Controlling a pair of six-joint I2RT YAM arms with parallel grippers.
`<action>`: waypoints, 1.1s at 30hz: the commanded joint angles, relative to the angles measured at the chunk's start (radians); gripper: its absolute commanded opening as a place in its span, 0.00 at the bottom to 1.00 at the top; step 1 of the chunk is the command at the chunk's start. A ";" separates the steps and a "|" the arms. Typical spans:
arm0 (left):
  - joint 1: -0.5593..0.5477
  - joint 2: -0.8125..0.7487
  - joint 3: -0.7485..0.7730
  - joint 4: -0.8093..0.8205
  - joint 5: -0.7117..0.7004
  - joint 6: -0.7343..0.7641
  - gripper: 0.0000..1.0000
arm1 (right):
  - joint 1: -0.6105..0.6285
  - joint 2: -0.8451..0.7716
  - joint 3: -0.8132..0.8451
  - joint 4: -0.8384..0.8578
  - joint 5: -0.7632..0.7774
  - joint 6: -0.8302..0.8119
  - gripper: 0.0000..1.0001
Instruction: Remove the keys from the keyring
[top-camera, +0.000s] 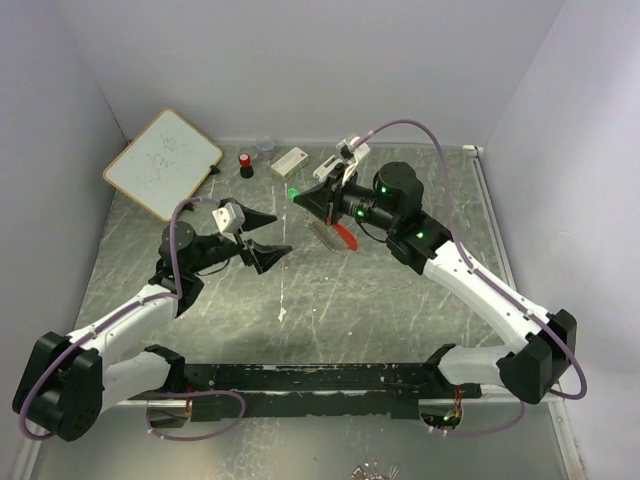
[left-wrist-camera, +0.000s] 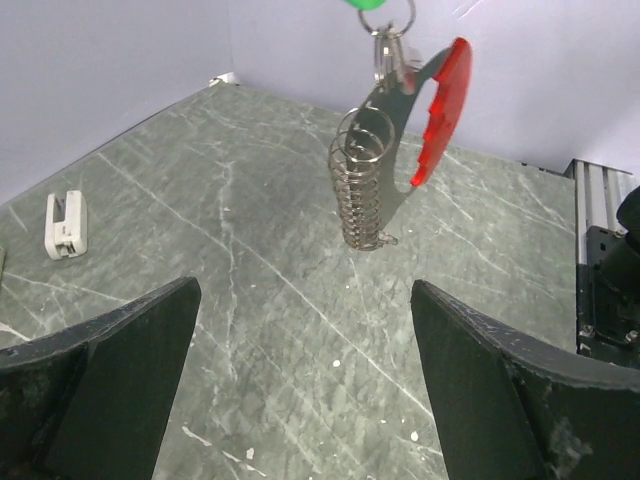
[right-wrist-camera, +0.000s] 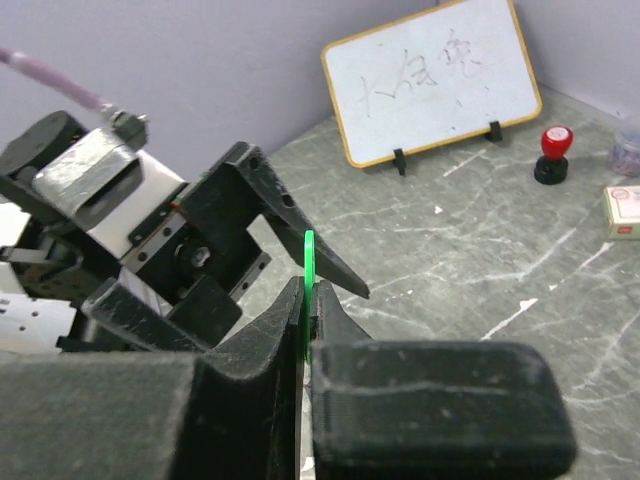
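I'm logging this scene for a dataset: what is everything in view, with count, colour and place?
green key: one, bright green, clamped in the right end effector, off the table
red key: one, red, hanging below the green key
keyring: one, silvery coil and rings, hanging beside the red key
whiteboard: one, white, tan frame, far left corner
cylinder: one, red and black, right of the whiteboard
clear cup: one, by the back wall
white blocks: two, right of the cylinder
metal bits: silvery, near edge; too small to count
table: one, grey-green, marbled
left end effector: black, open, empty, facing the keyring
right end effector: black, shut on the green key
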 joint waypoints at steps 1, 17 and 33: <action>-0.009 0.007 0.043 0.068 0.067 -0.052 0.98 | 0.009 -0.055 -0.020 0.058 -0.069 0.010 0.00; -0.031 0.010 -0.026 0.430 0.245 -0.087 0.99 | 0.029 -0.079 -0.069 0.125 -0.180 0.046 0.00; -0.042 0.116 -0.013 0.624 0.310 -0.174 0.97 | 0.061 -0.066 -0.063 0.142 -0.219 0.049 0.00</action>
